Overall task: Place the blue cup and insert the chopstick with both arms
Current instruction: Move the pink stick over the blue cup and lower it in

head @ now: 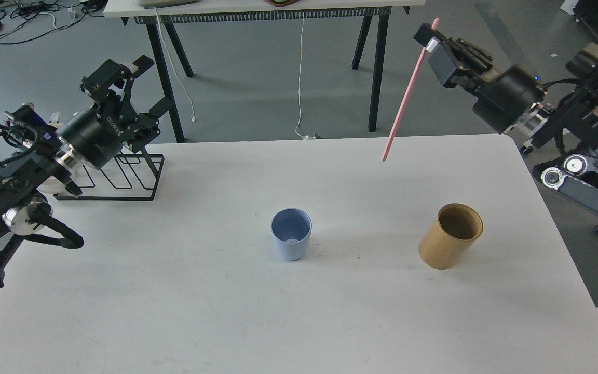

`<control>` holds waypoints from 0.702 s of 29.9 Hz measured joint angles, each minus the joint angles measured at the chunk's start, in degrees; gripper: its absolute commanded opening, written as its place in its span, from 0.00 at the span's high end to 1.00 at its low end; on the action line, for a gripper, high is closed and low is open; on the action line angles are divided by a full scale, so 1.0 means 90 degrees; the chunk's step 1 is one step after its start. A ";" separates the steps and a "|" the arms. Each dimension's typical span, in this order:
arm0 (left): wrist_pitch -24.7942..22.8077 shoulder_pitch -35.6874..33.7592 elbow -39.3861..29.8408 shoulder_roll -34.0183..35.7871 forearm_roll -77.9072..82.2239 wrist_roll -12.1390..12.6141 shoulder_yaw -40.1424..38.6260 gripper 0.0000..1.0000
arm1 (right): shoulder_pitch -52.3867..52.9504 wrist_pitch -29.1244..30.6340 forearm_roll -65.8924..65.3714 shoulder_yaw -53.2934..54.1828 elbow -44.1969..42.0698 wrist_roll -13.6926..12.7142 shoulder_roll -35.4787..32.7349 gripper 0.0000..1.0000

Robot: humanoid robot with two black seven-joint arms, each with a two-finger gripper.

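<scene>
The pale blue cup (290, 240) stands upright and empty near the middle of the white table (226, 322). My right gripper (430, 42) is high at the upper right, shut on the top end of the pink chopstick (407, 98). The stick hangs slanting down-left, its lower tip in the air above the table's far edge, clear of the tan wooden holder (450, 236). My left gripper (133, 83) is open and empty at the far left, above the black wire rack (122, 176).
The empty tan wooden holder stands right of the cup. The wire rack sits at the table's back left corner. Behind the table are another table's black legs (377, 67) and a hanging white cable (299, 78). An office chair base (558, 132) stands at the right.
</scene>
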 measured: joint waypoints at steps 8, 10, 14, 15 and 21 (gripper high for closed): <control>0.0000 0.0066 0.0090 0.0066 -0.0002 0.0000 -0.0024 0.03 | 0.0174 0.0004 -0.0115 -0.0443 -0.1127 0.0000 0.1757 1.00; 0.0000 0.0076 0.0116 0.0066 -0.0002 0.0000 -0.0024 0.03 | 0.0174 0.0005 -0.0121 -0.0668 -0.1286 0.0000 0.2092 1.00; 0.0000 0.0087 0.0129 0.0066 -0.0002 0.0000 -0.0024 0.03 | 0.0137 -0.0008 -0.0122 -0.0950 -0.1506 0.0000 0.2530 1.00; 0.0000 0.0087 0.0129 0.0066 -0.0001 0.0000 -0.0024 0.03 | 0.0129 -0.0010 -0.0122 -0.0987 -0.1554 0.0000 0.2610 1.00; 0.0000 0.0095 0.0132 0.0032 0.0001 0.0000 -0.0024 0.03 | 0.0102 -0.0020 -0.0122 -0.1163 -0.1951 0.0000 0.3046 1.00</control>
